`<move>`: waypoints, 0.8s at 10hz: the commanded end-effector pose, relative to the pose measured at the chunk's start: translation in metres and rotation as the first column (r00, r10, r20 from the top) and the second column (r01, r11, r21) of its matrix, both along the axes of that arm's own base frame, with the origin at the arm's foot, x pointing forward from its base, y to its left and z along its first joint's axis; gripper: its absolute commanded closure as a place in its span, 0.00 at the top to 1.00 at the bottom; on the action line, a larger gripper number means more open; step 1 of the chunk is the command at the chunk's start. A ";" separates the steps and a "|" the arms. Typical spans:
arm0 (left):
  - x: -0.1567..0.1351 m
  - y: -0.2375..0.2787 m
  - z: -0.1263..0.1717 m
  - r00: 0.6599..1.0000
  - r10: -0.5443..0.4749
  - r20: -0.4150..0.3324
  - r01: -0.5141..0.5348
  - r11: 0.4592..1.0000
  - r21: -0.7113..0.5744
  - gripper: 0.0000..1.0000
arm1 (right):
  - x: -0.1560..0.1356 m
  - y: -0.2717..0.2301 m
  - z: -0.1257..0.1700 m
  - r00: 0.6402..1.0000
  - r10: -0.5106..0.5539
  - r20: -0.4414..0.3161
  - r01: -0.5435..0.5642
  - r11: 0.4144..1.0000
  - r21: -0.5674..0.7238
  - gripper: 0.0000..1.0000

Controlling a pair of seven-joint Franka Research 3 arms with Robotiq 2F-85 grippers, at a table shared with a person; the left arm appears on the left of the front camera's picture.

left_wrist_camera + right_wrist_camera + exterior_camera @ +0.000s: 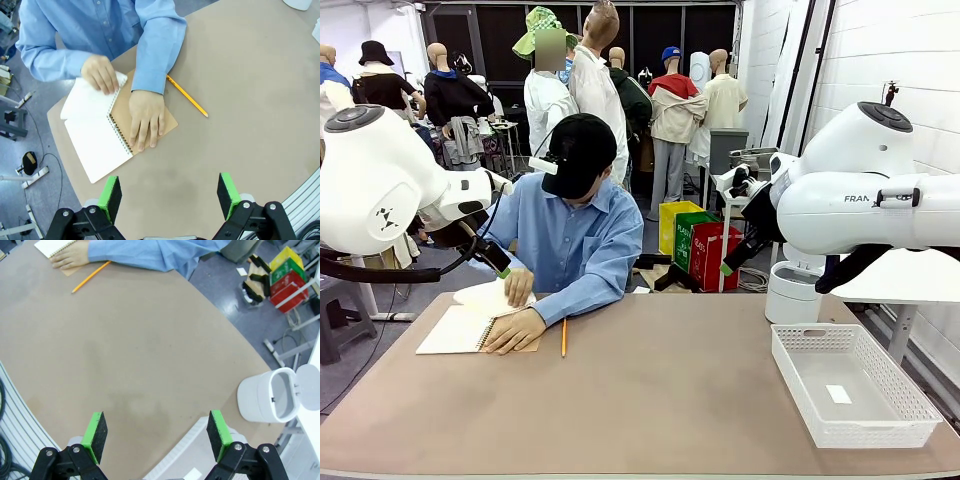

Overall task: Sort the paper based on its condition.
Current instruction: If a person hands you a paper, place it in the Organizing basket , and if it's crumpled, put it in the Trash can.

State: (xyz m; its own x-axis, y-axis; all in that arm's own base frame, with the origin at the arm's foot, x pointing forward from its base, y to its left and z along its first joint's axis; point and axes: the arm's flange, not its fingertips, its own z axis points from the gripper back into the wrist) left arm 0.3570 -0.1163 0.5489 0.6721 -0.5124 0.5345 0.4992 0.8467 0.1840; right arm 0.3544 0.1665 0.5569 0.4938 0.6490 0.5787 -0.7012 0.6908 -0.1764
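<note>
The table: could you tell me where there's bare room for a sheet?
Bare: the middle between the pencil and the white basket, down to the near edge. Crowded: the far left, with notebook and the person's hands.

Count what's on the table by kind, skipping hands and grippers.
Open spiral-bound notebook with brown kraft cover: 1
Yellow pencil: 1
White perforated plastic basket: 1
Tiny white scrap in the basket: 1
White round bin with lid: 1
Total: 5
</note>
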 end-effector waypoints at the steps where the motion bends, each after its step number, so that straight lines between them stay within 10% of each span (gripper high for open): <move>1: 0.000 0.000 0.000 1.000 0.000 -0.001 0.000 1.000 -0.004 1.00 | 0.001 0.000 -0.001 1.000 0.000 -0.002 0.000 1.000 -0.001 1.00; 8: 0.000 0.000 0.000 1.000 0.000 -0.001 0.000 1.000 -0.004 1.00 | 0.001 0.000 -0.001 1.000 0.000 -0.002 0.000 1.000 -0.001 1.00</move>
State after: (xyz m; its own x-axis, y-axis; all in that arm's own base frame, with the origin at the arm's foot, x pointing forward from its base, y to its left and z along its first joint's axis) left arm 0.3570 -0.1163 0.5489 0.6721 -0.5124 0.5345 0.4992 0.8467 0.1840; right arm 0.3544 0.1665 0.5569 0.4938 0.6491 0.5787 -0.7013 0.6907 -0.1764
